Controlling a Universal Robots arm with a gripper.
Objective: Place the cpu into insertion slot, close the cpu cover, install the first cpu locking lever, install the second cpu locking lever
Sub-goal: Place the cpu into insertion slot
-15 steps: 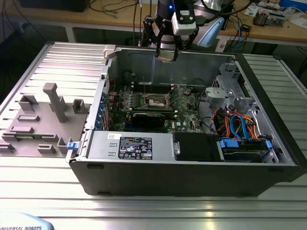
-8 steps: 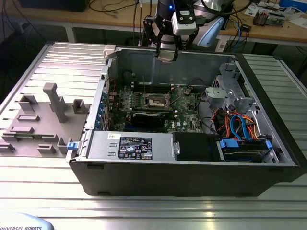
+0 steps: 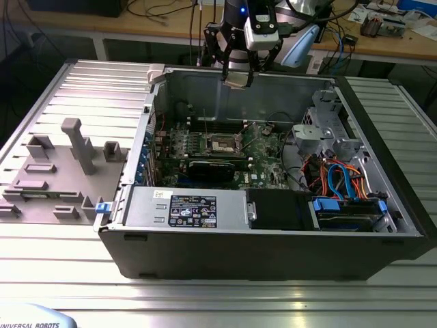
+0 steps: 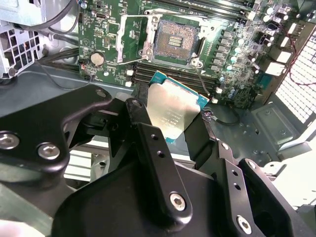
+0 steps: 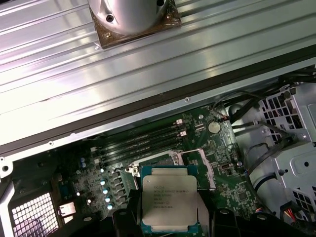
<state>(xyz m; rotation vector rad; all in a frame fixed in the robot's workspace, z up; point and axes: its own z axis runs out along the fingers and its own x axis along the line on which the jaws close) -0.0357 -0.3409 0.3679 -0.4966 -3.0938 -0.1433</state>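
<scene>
My gripper (image 3: pixel 237 76) hangs over the far wall of the open computer case (image 3: pixel 273 253) and is shut on the cpu (image 3: pixel 237 80). In both wrist views the cpu (image 4: pixel 173 111) (image 5: pixel 167 196) is a silver-topped square chip with a blue-green edge, pinched between the black fingers (image 4: pixel 140 123) (image 5: pixel 127 210). The insertion slot (image 3: pixel 224 144) (image 4: pixel 175 42) lies open on the green motherboard, well below the chip and apart from it. The cpu cover (image 4: pixel 122 37) stands flipped open beside the slot. The locking levers are thin silver bars beside the socket.
A long black graphics card (image 3: pixel 217 167) lies in front of the socket. The power supply (image 3: pixel 184 208) and a drive cage with blue and orange cables (image 3: pixel 341 181) fill the case's front and right. Memory slots (image 4: pixel 170 69) run beside the socket. A grey fixture tray (image 3: pixel 61 164) sits at the exterior view's left.
</scene>
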